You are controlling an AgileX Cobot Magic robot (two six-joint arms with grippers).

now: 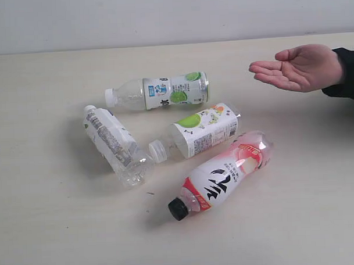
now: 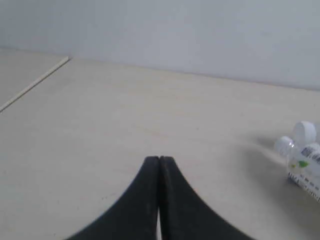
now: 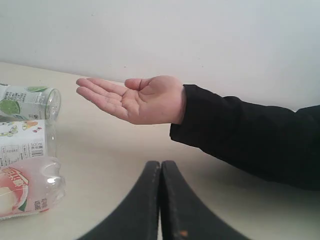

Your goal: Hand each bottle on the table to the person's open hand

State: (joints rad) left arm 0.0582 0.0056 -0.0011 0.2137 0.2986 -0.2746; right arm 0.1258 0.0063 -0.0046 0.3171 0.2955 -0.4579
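Observation:
Several small bottles lie on their sides on the pale table [image 1: 52, 230]. One lime-labelled bottle [image 1: 161, 91] lies at the back, a second lime-labelled bottle [image 1: 200, 131] in the middle, a grey-labelled bottle [image 1: 114, 143] to the left and a black-capped pink-and-red bottle [image 1: 222, 174] in front. A person's open hand [image 1: 297, 67] hovers palm up at the right. Neither arm shows in the exterior view. My left gripper [image 2: 159, 159] is shut and empty over bare table, with white bottle caps [image 2: 304, 132] off to one side. My right gripper [image 3: 161, 163] is shut and empty, below the hand [image 3: 135, 100].
A black sleeve [image 3: 250, 135] runs from the person's wrist across the right wrist view, close above my right gripper. A pale wall [image 1: 173, 16] stands behind the table. A seam or table edge [image 2: 35, 82] shows in the left wrist view.

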